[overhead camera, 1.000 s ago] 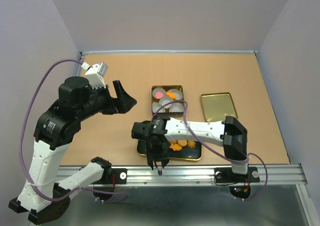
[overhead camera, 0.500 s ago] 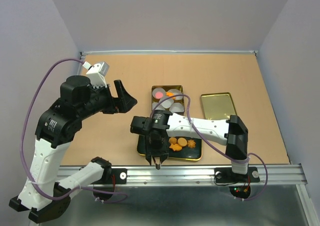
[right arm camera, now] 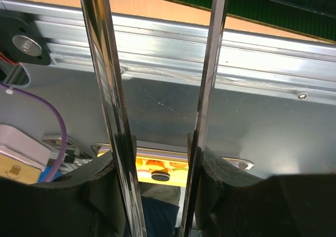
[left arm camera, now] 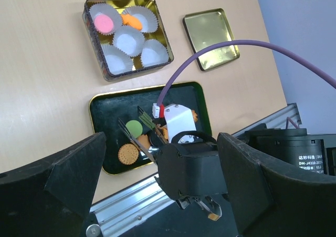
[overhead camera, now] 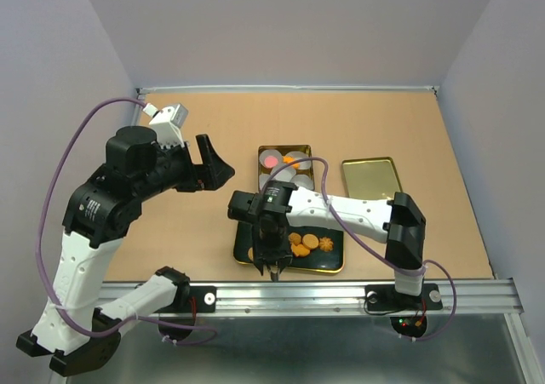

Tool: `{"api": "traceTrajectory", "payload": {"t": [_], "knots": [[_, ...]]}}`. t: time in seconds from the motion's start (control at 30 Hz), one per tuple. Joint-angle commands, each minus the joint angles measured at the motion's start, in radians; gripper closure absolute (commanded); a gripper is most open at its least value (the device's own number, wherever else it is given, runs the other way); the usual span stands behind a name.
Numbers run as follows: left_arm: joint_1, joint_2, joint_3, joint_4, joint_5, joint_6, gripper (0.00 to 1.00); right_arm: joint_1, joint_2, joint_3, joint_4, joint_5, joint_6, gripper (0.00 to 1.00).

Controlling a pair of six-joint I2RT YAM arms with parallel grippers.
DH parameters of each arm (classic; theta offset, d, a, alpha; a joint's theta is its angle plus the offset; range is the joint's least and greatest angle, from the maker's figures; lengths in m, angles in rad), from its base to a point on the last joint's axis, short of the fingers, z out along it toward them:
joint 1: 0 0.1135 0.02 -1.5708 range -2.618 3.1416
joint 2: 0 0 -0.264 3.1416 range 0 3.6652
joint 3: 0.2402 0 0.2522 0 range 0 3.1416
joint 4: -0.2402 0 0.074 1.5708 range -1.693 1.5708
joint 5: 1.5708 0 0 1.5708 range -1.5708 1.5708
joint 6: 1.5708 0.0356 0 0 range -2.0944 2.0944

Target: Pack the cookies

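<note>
While the right gripper holds metal tongs,
the cookies lie just beside it, farther in on the tray.

Pink cookie, green cookie, tan cookie; black tray; gold lid; white cups; purple cable.

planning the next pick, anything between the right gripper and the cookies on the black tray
Only the tongs it holds. The right gripper holds metal tongs over the near edge of the tray, and the cookies lie uncovered on it, right beside the gripper.
</note>
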Motion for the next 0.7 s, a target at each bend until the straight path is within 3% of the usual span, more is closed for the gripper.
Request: {"api": "traceTrajectory", "payload": {"t": [0.0, 0.67], "knots": [[-0.005, 0.002, 0.001, 0.053, -0.004, 0.006, 0.01, 0.001, -0.003, -0.007, -0.049, -0.01, -0.034, 0.52], [-0.005, 0.009, -0.01, 0.056, -0.007, 0.009, 0.01, 0.0, -0.003, -0.128, 0.015, -0.049, -0.056, 0.51]]}}
